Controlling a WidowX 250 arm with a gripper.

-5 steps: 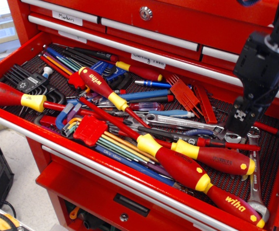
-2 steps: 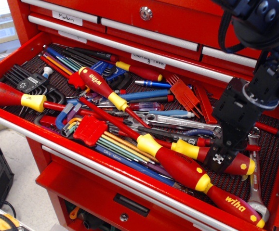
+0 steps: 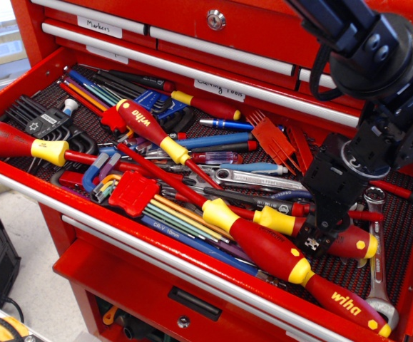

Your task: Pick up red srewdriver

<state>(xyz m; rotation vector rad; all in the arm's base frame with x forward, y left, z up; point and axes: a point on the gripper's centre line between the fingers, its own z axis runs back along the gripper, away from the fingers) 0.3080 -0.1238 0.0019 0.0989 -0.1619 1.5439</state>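
Observation:
The red srewdriver (image 3: pixel 357 244) lies in the open tool drawer at the right. It has a fat red handle, a yellow collar (image 3: pixel 277 221) and a yellow butt end. My gripper (image 3: pixel 320 235) hangs from the black arm and is down over the middle of the handle. Its jaws straddle the handle, with one fingertip (image 3: pixel 310 243) showing on the near side. The far finger is hidden behind the gripper body. The handle lies flat among the other tools.
A longer red-yellow wiha screwdriver (image 3: pixel 277 255) lies just in front, touching it. Wrenches (image 3: pixel 374 285) lie at the right and a red hex key set (image 3: pixel 131 191) in the middle. Another wiha screwdriver (image 3: pixel 145 127) and a big red one (image 3: pixel 6 139) lie at the left. Closed drawers (image 3: pixel 213 50) stand behind.
My gripper came down from above the drawer's right side and moved left onto the red screwdriver's handle. The screwdriver has not moved.

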